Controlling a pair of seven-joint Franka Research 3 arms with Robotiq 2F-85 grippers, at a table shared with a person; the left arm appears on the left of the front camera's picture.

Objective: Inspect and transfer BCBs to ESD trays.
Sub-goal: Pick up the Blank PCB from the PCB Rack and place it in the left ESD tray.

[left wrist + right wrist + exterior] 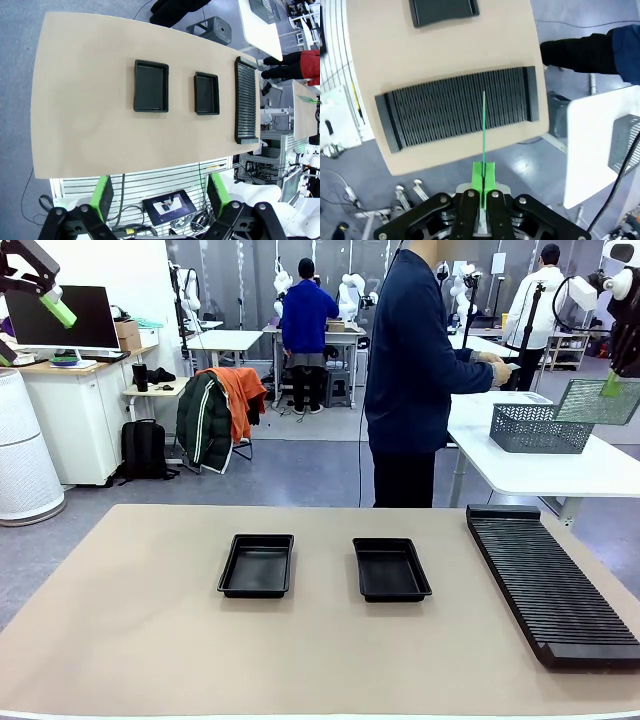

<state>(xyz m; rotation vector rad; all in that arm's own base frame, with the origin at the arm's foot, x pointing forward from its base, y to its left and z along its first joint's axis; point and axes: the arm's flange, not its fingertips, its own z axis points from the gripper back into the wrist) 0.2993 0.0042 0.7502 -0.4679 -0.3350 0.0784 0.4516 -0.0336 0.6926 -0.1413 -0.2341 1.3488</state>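
Observation:
Two black ESD trays, left and right, lie side by side on the tan table, both with bare floors; the left wrist view looks down on them from high up. My left gripper hangs high at the far left, open, its green pads wide apart with nothing between them. My right gripper is raised at the far right, shut on a thin pale grey-green BCB. The right wrist view shows that board edge-on above the rack.
A long black ribbed rack lies along the table's right side. A person in dark blue stands at the far edge, turned toward a white side table with a grey mesh basket.

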